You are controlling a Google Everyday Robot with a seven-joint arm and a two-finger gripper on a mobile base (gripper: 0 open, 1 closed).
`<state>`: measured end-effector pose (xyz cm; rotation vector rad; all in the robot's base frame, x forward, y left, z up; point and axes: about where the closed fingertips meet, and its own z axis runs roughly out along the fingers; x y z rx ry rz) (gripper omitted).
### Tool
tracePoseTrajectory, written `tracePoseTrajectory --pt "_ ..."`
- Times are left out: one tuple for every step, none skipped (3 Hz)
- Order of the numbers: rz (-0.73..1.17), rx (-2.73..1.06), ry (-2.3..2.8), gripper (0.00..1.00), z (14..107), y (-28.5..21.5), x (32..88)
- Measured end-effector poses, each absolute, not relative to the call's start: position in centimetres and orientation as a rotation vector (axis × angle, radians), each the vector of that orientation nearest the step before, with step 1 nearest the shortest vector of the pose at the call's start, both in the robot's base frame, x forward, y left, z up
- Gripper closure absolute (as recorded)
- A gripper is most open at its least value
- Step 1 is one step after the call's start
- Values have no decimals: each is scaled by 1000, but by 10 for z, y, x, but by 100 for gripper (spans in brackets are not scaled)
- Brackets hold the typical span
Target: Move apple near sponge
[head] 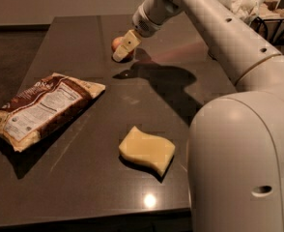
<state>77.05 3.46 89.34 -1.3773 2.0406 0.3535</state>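
Note:
The small red apple sits on the dark table at the far middle, partly hidden behind my gripper. My gripper reaches down from the white arm and stands just in front of and over the apple, its pale fingers close against it. The pale yellow sponge with wavy edges lies flat near the table's front edge, well apart from the apple.
A brown-and-white snack bag lies at the left of the table. My white arm body fills the right foreground. A dark wire basket with white paper stands at the far right.

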Motion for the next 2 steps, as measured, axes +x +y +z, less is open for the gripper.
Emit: tracePoseTrajectory --pt "365 -1374 2044 0 888 46 783" --pt "357 -1375 2062 0 879 54 793"
